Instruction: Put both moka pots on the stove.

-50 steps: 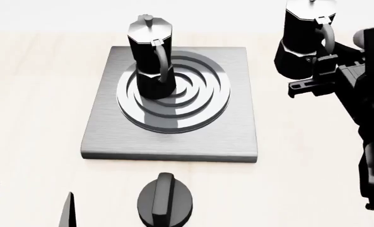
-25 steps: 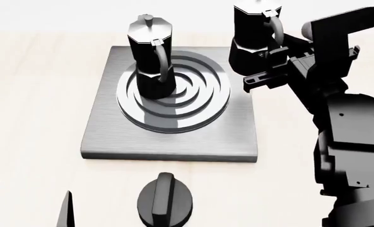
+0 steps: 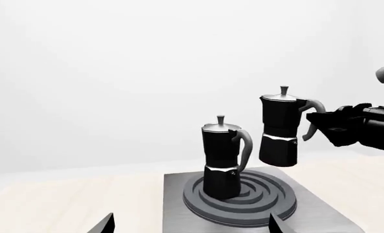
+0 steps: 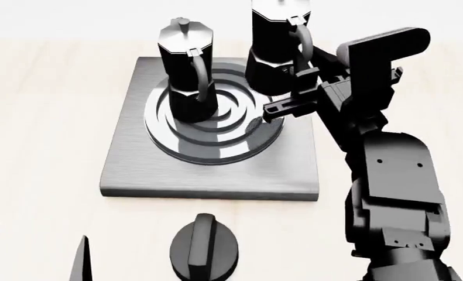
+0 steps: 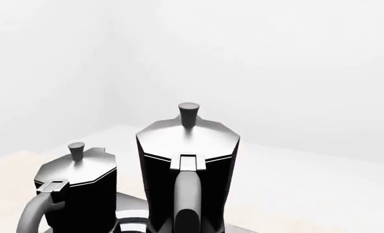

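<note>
Stove (image 4: pixel 215 170) on the table (image 4: pixel 44 117) | first moka pot (image 4: pixel 188 70) upright on stove's rings, left of centre | second moka pot (image 4: pixel 277 50) held clear above stove's right part | right hand (image 4: pixel 298 88) clenched on second pot's handle | left hand (image 4: pixel 36 254) near stove's front-left, fingers spread, released | knob (image 4: pixel 205 249) in front of stove

R arm (image 4: pixel 391 193): glossy black, blocky faceted links w/ small round screw holes on the flat faces. Wrist block boxy; R gripper (image 4: pixel 294 88) black, thin angular fingers. L gripper (image 4: pixel 36 254): only two dark pointed fingertips show.
</note>
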Motion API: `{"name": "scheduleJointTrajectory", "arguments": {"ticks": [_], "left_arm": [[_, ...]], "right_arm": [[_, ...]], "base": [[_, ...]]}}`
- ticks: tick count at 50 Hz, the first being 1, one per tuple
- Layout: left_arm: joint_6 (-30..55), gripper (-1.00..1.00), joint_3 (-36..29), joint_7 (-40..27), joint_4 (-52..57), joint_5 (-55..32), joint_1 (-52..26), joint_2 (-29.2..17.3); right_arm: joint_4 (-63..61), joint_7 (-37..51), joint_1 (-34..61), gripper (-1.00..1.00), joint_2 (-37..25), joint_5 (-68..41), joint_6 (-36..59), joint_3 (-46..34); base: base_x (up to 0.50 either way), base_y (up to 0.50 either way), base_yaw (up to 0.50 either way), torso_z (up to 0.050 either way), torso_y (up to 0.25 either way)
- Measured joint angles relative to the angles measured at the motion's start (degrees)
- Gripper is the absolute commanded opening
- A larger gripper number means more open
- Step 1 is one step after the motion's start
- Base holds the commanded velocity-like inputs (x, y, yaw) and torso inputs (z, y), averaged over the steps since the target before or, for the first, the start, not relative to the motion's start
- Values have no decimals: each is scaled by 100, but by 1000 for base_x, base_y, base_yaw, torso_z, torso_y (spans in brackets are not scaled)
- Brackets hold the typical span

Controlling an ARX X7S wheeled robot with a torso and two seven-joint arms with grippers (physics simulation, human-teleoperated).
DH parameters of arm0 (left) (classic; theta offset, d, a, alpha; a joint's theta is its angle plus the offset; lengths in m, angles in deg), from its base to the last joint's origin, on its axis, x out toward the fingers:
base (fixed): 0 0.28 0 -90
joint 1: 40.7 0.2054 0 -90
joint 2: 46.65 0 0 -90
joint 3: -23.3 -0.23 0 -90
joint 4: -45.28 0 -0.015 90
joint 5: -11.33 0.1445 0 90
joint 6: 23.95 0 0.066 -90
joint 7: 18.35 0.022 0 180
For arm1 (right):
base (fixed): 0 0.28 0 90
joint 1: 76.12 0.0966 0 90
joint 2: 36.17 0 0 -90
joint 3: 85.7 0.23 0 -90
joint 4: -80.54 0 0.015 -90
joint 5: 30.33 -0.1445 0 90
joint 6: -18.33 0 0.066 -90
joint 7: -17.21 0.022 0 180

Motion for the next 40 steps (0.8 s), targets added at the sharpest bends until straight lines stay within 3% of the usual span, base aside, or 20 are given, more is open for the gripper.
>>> {"name": "scheduleJointTrajectory", "arguments": {"ticks": [39, 40], "left_arm": [[-76, 100, -54, -12, -58, -18, -8, -21], [-78, 100, -56, -12, -60, -19, -10, -22]], "right_arm": [[0, -251, -637, -100, 470, 1781, -243, 2013], [-1, -256, -639, 100, 477, 1813, -244, 2059]], "base": [[0, 0, 0, 0, 1], [0, 0, 0, 0, 0]]}}
